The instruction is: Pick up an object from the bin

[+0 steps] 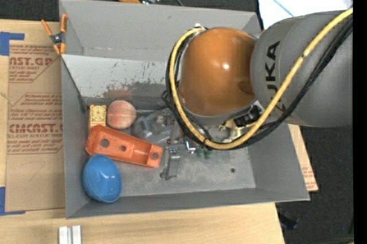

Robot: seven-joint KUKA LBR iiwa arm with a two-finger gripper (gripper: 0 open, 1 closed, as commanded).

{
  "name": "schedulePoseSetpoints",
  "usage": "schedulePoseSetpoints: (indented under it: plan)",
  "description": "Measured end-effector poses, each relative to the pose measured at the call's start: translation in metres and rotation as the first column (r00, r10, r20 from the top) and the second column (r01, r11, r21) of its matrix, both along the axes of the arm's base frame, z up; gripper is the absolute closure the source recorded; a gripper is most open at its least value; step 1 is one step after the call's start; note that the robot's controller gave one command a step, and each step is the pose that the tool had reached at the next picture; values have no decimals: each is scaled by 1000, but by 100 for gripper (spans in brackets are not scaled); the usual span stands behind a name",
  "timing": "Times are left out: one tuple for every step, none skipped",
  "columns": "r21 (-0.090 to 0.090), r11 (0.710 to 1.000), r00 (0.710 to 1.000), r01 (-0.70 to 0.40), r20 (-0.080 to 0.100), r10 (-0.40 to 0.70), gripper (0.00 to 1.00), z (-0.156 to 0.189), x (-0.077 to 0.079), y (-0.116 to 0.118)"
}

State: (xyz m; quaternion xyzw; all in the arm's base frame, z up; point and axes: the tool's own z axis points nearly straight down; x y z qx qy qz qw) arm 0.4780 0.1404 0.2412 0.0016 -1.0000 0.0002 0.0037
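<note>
My claw [170, 161] hangs low over the floor of the grey bin [229, 180], beneath my orange wrist cover [215, 71], and I cannot tell whether it is apart or together. Nothing shows clamped in it. Nearest to it is a flat orange plastic piece [122, 147] with two holes, whose near end lies just beside my claw, on the side away from my arm; whether they touch I cannot tell. Beyond that piece and farther from my claw, a blue egg-shaped thing [101, 178] lies in the bin's corner. A peach-coloured ball [121, 114] sits past the orange piece's other side, with a small yellowish block [97, 115] beside it
</note>
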Motion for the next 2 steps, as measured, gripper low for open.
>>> schedulePoseSetpoints:
  plan:
    - [2,1000,1000,3,8,-3,0,4,2,-1]
    - [4,998,998,57,11,-57,0,-127,23,35]
